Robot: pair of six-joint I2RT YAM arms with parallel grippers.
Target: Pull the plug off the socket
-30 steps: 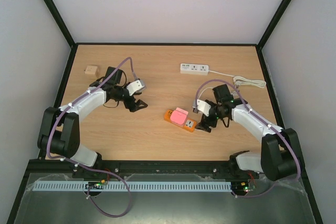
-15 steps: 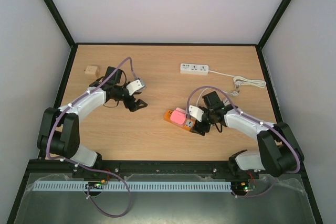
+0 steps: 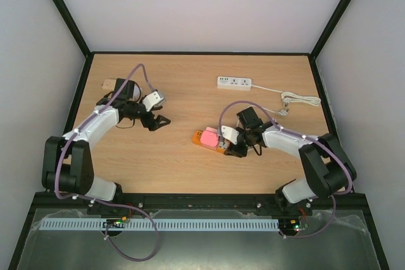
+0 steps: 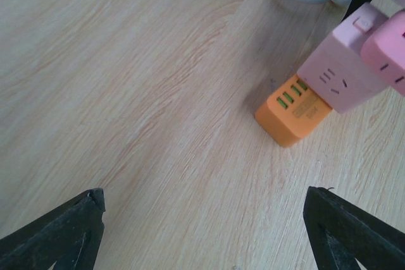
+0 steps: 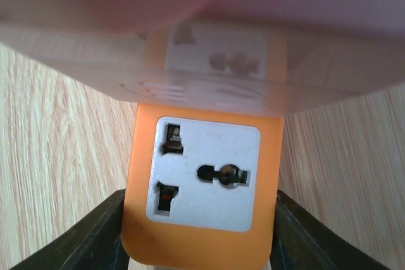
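Note:
An orange socket block [image 3: 198, 138] lies mid-table with a pink plug [image 3: 210, 137] seated on top of it. My right gripper [image 3: 229, 144] is at the block's right end. In the right wrist view its two black fingers [image 5: 95, 235] press against both sides of the orange socket [image 5: 202, 181], and the pink plug [image 5: 202, 42] fills the top of that view. My left gripper [image 3: 158, 120] hovers to the left, open and holding nothing. The left wrist view shows the left gripper [image 4: 205, 222] wide apart over bare wood, with the socket [image 4: 292, 109] and plug [image 4: 345, 71] well ahead.
A white power strip [image 3: 234, 82] lies at the back, its white cable [image 3: 297, 98] coiled to the right. A small tan block [image 3: 110, 83] sits at the back left, beside the left arm. Black frame rails border the table.
My right gripper has moved left onto the socket's end and closed on it. The socket with its plug has slid a little left. My left arm has drawn back to the left.

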